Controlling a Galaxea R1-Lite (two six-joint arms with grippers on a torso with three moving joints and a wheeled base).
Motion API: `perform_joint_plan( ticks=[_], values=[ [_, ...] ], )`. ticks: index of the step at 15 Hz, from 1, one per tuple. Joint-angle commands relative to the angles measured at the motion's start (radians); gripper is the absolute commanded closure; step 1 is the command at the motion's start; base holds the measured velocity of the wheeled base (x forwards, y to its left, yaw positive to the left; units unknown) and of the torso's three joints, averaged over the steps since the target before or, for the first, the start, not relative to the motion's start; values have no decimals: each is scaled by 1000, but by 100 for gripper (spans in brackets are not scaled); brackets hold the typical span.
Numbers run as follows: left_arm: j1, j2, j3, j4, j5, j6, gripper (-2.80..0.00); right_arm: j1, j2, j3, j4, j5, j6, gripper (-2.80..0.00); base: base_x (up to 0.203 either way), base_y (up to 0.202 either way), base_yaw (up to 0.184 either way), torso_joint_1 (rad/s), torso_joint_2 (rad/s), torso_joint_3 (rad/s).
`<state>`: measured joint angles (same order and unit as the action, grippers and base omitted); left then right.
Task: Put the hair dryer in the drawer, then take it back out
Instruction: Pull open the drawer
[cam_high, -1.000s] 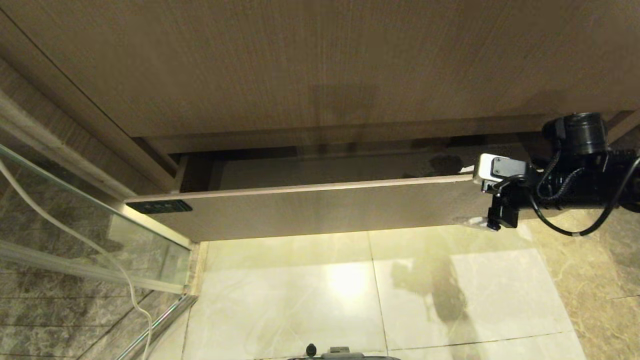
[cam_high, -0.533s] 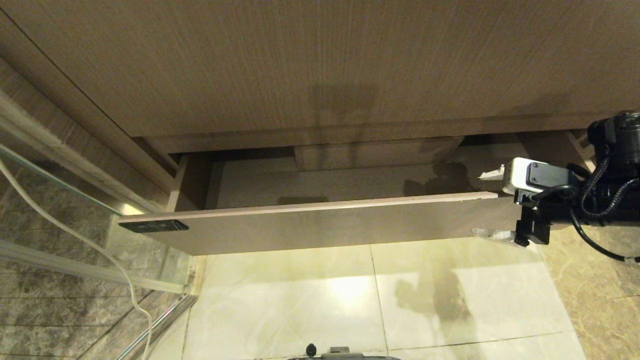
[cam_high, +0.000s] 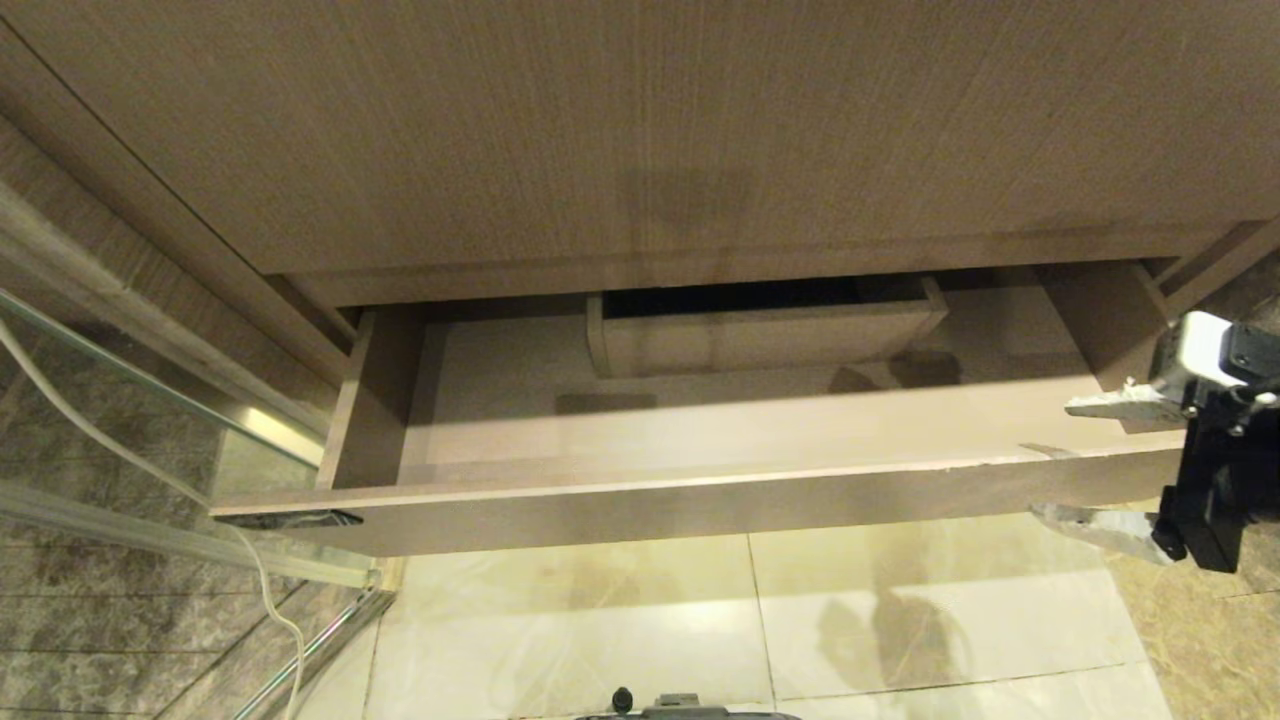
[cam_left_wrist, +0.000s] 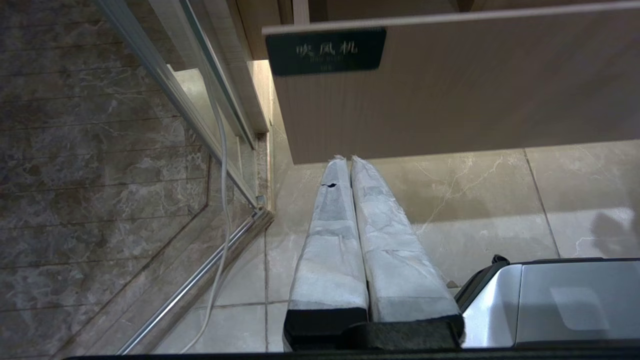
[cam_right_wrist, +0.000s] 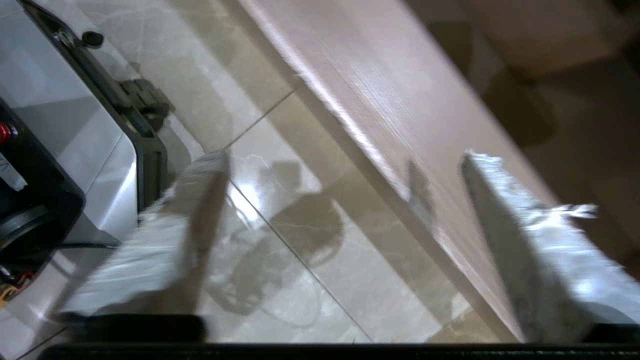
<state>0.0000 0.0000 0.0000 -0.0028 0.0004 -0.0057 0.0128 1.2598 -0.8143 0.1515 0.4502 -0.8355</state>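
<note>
A: Honestly, the drawer (cam_high: 700, 500) looks pulled well out now, but the right gripper (cam_high: 1095, 465) is what I'd watch. Its 2 fingers (cam_high: 1110, 408) stand apart, 1 inside the drawer and 1 in front, straddling the front panel at its right end. From the right wrist view I can't tell if either pad actually touches the wood.

B: So the risk is what, snagging?

A: Yeah. If the arm lifts or swings sideways before backing off, the inner finger could catch the panel's top edge and yank the drawer crooked, or shove it partly shut again. It needs to clear the edge cleanly first.

B: And the hair dryer?

A: Not visible in any view. The drawer floor is bare apart from the boxed cut-out (cam_high: 765, 335) at the back. So the robot has to go fetch it from somewhere off camera, and I'd guess a bundled cord could drape over the front edge when it gets placed.

B: Left arm?

A: Parked low near the floor; the left gripper (cam_left_wrist: 350, 160) has its fingers pressed together, holding nothing, just below the dark label (cam_left_wrist: 326, 50) end of the front. If the base shifts, that tip could bump the panel
</note>
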Motion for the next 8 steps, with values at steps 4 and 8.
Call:
perform_joint_plan(
  ticks=[4, 8],
  values=[
    [0, 1, -2, 0, 1, 0, 0, -53, -188, 85, 3, -5, 3, 0, 0, 0, 0, 0, 0, 0],
    [0, 1, 0, 0, 1, 0, 0, -67, -257, 165, 4, 7, 77, 0, 0, 0, 0, 0, 0, 0]
  ],
)
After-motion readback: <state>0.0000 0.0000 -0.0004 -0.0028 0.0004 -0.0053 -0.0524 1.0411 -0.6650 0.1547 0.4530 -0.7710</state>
